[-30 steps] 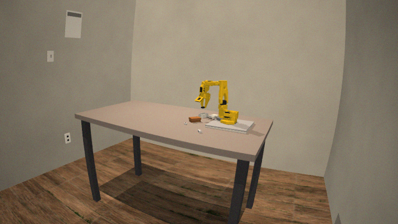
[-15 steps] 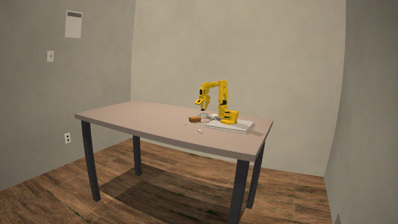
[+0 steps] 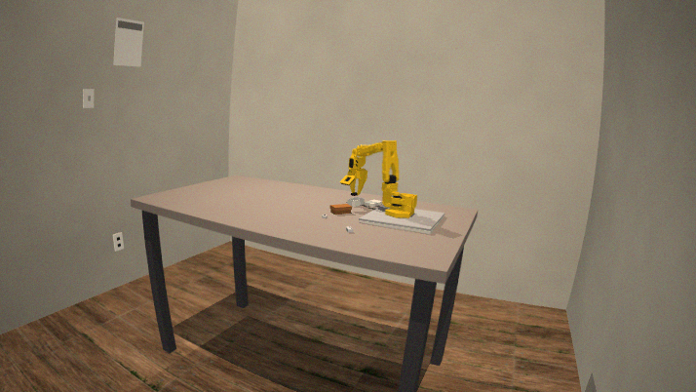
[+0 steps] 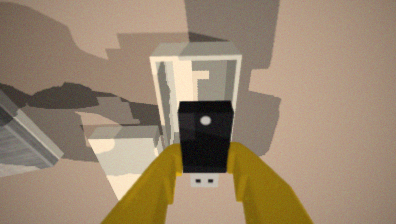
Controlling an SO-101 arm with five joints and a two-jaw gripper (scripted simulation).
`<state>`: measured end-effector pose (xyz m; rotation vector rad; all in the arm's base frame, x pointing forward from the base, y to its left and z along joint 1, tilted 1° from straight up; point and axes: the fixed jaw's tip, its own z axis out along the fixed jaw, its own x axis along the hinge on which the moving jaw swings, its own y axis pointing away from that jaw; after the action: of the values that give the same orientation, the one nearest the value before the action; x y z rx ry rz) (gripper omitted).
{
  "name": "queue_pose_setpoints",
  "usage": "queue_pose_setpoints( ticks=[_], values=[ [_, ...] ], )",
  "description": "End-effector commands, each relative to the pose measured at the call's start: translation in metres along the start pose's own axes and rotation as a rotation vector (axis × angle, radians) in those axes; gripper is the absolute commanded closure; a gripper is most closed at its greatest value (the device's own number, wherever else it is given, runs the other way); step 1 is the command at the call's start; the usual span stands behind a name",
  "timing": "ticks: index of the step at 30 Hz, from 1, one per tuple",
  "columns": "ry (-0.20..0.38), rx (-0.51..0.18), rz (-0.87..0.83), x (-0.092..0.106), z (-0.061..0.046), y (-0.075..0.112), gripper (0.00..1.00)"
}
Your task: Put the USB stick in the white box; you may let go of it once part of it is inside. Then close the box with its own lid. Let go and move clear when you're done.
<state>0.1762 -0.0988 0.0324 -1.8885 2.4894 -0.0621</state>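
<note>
One pincer [image 4: 206,172] clamped on black USB stick [image 4: 206,135], held flat above the open white box [image 4: 200,80] near the table's [image 3: 244,215] far right edge, lined up for dropping in.

a brown block [image 3: 340,209] and two small white bits [image 3: 325,215] [image 3: 349,229] lie on the table [image 3: 234,205]; a grey slab [image 3: 429,221] sits right.

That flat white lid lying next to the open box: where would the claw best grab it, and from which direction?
Probably by its two long edges, from above. The lid lies flat beside the white box, so only its thin sides offer opposing faces. First the gripper must release the USB stick.
</note>
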Motion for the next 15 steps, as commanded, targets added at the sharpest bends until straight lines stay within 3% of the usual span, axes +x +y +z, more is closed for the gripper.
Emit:
queue_pose_setpoints(
  ticks=[1, 7, 15],
  values=[
    [-0.008, -0.029, -0.005, -0.0023, 0.0058, 0.0037, 0.92],
    [-0.008, -0.029, -0.005, -0.0024, 0.0064, 0.0041, 0.92],
    [-0.008, -0.029, -0.005, -0.0034, 0.0150, 0.0093, 0.92]
  ],
)
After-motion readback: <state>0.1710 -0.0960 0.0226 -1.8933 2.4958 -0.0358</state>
